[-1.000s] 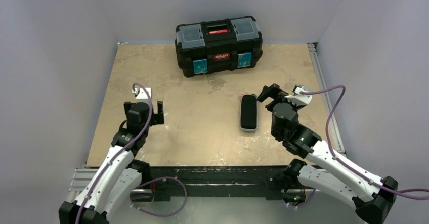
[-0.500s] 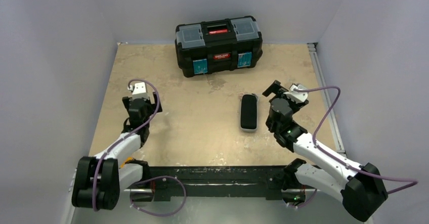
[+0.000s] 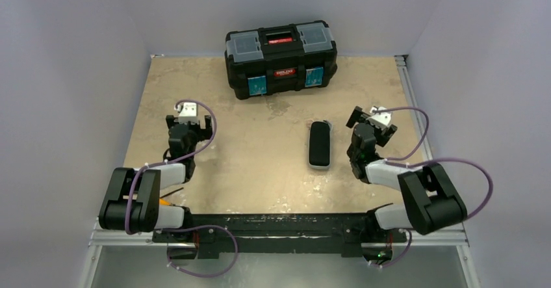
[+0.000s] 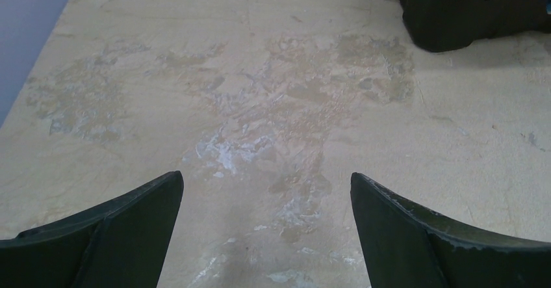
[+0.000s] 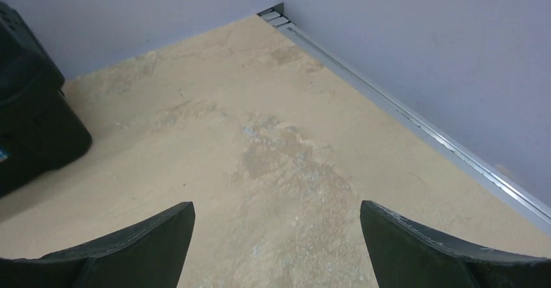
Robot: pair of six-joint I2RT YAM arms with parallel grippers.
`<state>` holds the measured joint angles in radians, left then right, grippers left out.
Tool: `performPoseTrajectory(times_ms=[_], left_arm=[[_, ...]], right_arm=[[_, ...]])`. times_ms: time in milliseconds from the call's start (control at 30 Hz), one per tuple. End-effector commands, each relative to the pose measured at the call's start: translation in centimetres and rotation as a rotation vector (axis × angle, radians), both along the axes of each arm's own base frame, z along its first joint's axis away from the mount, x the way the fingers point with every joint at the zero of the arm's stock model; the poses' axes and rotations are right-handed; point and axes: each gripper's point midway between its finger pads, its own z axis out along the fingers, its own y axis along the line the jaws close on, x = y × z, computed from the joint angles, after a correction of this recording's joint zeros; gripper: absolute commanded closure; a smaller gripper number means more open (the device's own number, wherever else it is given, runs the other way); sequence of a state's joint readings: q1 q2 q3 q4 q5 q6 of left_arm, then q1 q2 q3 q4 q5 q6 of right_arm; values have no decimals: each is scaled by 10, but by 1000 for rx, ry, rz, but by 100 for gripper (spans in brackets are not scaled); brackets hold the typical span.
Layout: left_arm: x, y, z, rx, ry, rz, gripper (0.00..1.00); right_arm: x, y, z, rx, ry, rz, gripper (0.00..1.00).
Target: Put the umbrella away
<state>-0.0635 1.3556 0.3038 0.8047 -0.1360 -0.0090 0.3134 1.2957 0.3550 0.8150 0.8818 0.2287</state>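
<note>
Two jaws pairs: both spread wide, nothing between either pair.
Left jaws: low over the bare desk (image 4: 273,93), pointing toward the far edge. The left wrist view shows only two dark fingertips (image 4: 117,236); the rest is cut off at the bottom.
Right jaws: low over the desk, aimed at the far right corner. Again only the fingertips (image 5: 130,249) show.
Umbrella: no pink fabric, shaft or strap shows in any view, so cannot tell where it is.
Grey case (image 3: 319,144): oblong, dark top with a paler rim, lying flat and running near to far. It sits just left of the right jaws and well apart from the left jaws. Appears shut; contents hidden. Shows in the top view only.
Toolbox (image 3: 281,57): black with a red handle, two grey-lidded trays on top and blue stickers on the front. It stands at the far middle of the desk with the lid down and the inside hidden. The left wrist view catches only a dark corner at top right (image 4: 455,15); the right wrist view catches a dark slab at the left edge (image 5: 32,132).
Left arm (image 3: 140,197), right arm (image 3: 425,197): folded, elbows down at the near edge, purple cables looping over each.
Metal rail (image 5: 416,119): runs along the right edge of the desk into the corner.
Orange bit (image 3: 166,203): sits under the left arm, too small to tell what it is.
</note>
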Motion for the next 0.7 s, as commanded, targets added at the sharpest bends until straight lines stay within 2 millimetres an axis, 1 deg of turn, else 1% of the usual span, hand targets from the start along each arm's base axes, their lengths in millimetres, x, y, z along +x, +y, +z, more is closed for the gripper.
performPoseTrajectory(times_ms=[0,67,100,133,200,233,333,400,533,667], left_arm=[[13,-1,31,5,-116,-24,0],[13,-1,33,4,-121,-23,0],[14,-1,32,6,-127,-24,0],[13,-1,31,5,-118,-24,0],[13,-1,31,4,-118,-24,0],[13,-1,32,5,-124,-25,0],[13,-1,31,4,-116,-23,0],[13,-1,31,5,-118,-25,0],[13,-1,31,4,-118,-24,0],[13,-1,31,5,-119,-24,0]], right_arm=[[20,4,20,-70,-94,42,1],[24,9,17,-91,-70,74,1],[23,6,14,-93,-77,74,1],[23,2,19,-82,-132,61,1],[23,-1,17,-131,-127,60,1],[27,3,8,-96,-92,83,1],[34,-3,13,-73,-121,127,1],[38,-2,8,-57,-94,150,1],[44,1,7,-57,-89,202,1],[45,1,6,-53,-84,206,1]])
